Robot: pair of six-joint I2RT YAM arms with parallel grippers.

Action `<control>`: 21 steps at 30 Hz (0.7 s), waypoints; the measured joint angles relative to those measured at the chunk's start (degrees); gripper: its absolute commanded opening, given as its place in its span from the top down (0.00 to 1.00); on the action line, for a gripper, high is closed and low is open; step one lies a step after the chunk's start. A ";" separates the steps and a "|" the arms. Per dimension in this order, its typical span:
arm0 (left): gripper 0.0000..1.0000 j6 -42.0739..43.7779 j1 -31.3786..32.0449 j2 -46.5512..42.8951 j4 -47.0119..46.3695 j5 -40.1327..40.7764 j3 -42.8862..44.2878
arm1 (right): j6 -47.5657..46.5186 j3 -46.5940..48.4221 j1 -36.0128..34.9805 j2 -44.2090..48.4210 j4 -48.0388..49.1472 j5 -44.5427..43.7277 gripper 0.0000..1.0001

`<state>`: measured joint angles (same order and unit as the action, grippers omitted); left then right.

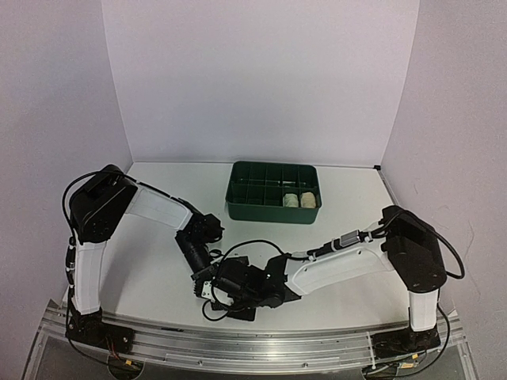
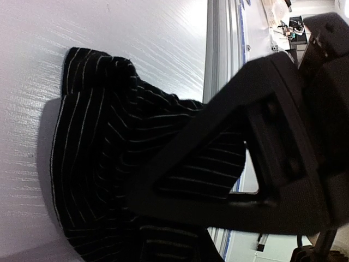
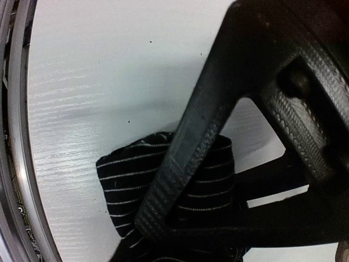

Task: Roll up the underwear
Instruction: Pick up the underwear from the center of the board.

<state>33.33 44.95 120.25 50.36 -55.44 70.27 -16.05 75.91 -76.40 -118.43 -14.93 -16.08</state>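
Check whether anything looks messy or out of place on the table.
Nothing spilled or damaged. The black striped underwear lies bunched and unevenly folded beside the metal rail along the near edge. Two rolls sit tidy in the green tray.

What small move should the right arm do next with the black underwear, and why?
Probably close the right gripper on the bunched end of the black striped underwear: one finger lies across that fold, and the rest lies spread, not yet rolled.
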 measured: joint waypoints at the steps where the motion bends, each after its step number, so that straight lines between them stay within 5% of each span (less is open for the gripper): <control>1: 0.68 0.28 -0.09 0.04 0.42 -0.01 0.17 | 0.35 0.40 0.07 0.00 -0.79 0.30 1.00; 7: 0.35 1.01 -2.43 0.06 1.74 0.36 1.81 | 4.02 1.60 1.41 0.00 -2.79 1.81 1.00; 21: 0.25 -2.35 -28.89 -9.53 3.53 2.48 22.25 | 31.07 6.06 17.48 5.10 -13.26 3.97 1.00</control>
<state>30.98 16.06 110.72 53.89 -52.96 92.52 15.01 81.97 -58.92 -113.33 -28.19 -12.11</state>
